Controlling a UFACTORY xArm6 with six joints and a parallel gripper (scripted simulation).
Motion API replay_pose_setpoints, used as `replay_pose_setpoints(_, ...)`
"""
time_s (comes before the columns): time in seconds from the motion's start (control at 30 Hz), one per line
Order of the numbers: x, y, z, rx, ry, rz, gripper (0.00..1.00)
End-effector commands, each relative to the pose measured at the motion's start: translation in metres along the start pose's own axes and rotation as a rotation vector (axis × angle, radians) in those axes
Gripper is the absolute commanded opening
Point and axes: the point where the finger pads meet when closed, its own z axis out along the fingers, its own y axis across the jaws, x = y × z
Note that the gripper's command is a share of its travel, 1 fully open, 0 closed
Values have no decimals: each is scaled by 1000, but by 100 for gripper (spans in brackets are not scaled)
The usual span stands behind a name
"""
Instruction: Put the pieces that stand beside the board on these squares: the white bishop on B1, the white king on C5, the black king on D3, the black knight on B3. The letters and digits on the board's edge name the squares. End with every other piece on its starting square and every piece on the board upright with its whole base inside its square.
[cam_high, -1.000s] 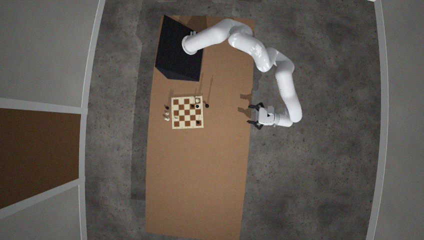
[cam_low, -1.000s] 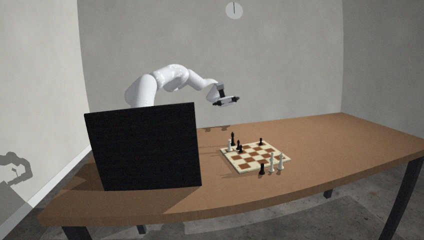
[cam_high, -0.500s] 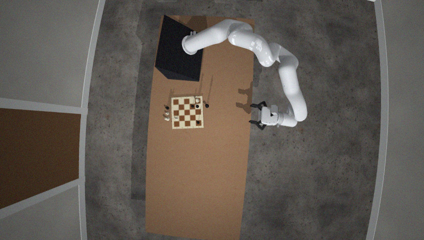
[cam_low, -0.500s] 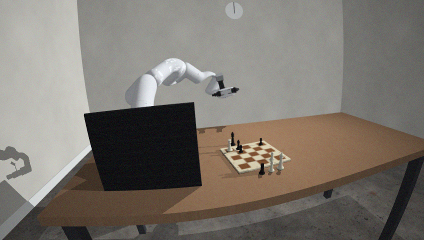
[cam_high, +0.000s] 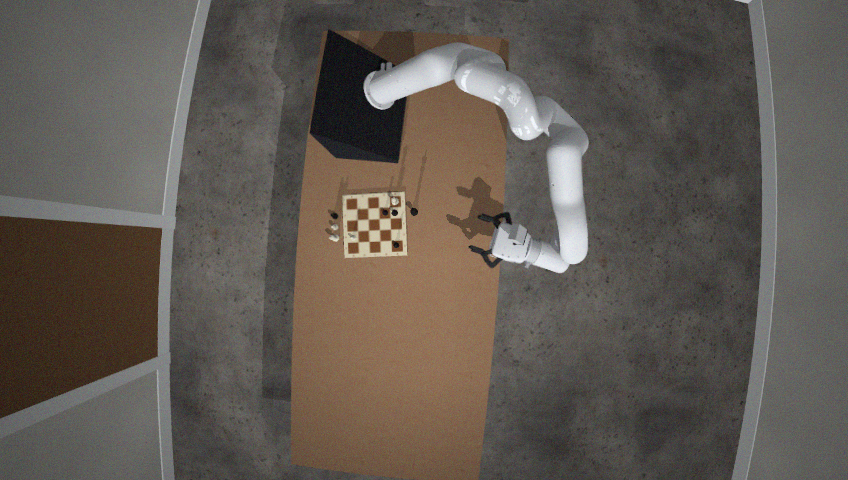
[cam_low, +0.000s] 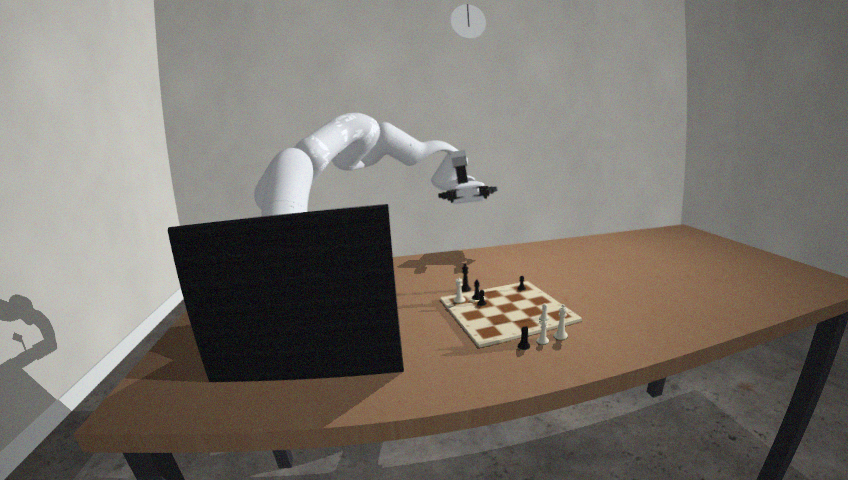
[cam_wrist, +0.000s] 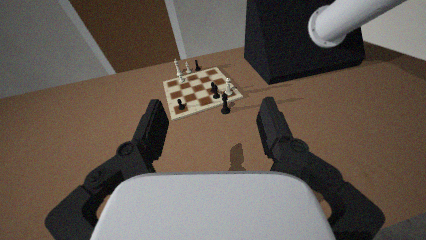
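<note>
My gripper (cam_high: 476, 232) (cam_low: 468, 193) (cam_wrist: 212, 109) is open and empty, high above the table's right side in the top view, away from the board (cam_high: 364, 247) (cam_low: 479, 344) (cam_wrist: 197, 108). The black king (cam_high: 414, 211) (cam_low: 465, 278) (cam_wrist: 225, 104) stands upright beside the board on the gripper's side. At the opposite side stand the black knight (cam_high: 334, 215) (cam_low: 523, 337) (cam_wrist: 197, 65), the white bishop (cam_high: 334, 226) (cam_low: 542, 335) (cam_wrist: 188, 67) and the white king (cam_high: 333, 237) (cam_low: 561, 324) (cam_wrist: 177, 67), in a row. Edge letters are too small to read.
On the board stand a white piece (cam_high: 395, 201) (cam_low: 458, 291) (cam_wrist: 229, 87), two black pieces close beside it, a black pawn (cam_high: 396, 244) (cam_low: 521, 283) (cam_wrist: 180, 104) and a small white piece (cam_wrist: 181, 78). A large black block (cam_high: 357, 101) (cam_low: 285, 297) (cam_wrist: 300, 40) stands near the arm's base.
</note>
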Motion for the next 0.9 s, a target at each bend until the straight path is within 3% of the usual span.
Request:
replay_pose_setpoints(0.0,-16,-21,39,-93,-79,-61,100)
replay_pose_setpoints(0.03,-25,-30,64,-161,-137,-89,100)
replay_pose_setpoints(0.2,-26,-30,66,-161,-137,-89,100)
replay_pose_setpoints(0.23,-35,-39,93,-233,-207,-111,100)
replay_pose_setpoints(0.27,-35,-39,93,-233,-207,-111,100)
replay_pose_setpoints(0.3,-44,-45,118,-308,-289,-125,100)
replay_pose_setpoints(0.4,-45,-47,122,-308,-289,-125,100)
replay_pose_setpoints(0.43,-53,-51,144,-384,-382,-128,100)
replay_pose_setpoints(0.53,-54,-54,151,-384,-382,-128,100)
replay_pose_setpoints(0.57,-62,-59,178,-457,-485,-118,100)
replay_pose_setpoints(0.67,-63,-60,180,-457,-485,-118,100)
replay_pose_setpoints(0.7,-70,-66,207,-526,-593,-94,100)
replay_pose_setpoints(0.77,-70,-66,207,-526,-593,-94,100)
replay_pose_setpoints(0.8,-75,-70,228,-581,-691,-58,100)
replay_pose_setpoints(0.87,-76,-72,234,-589,-705,-55,100)
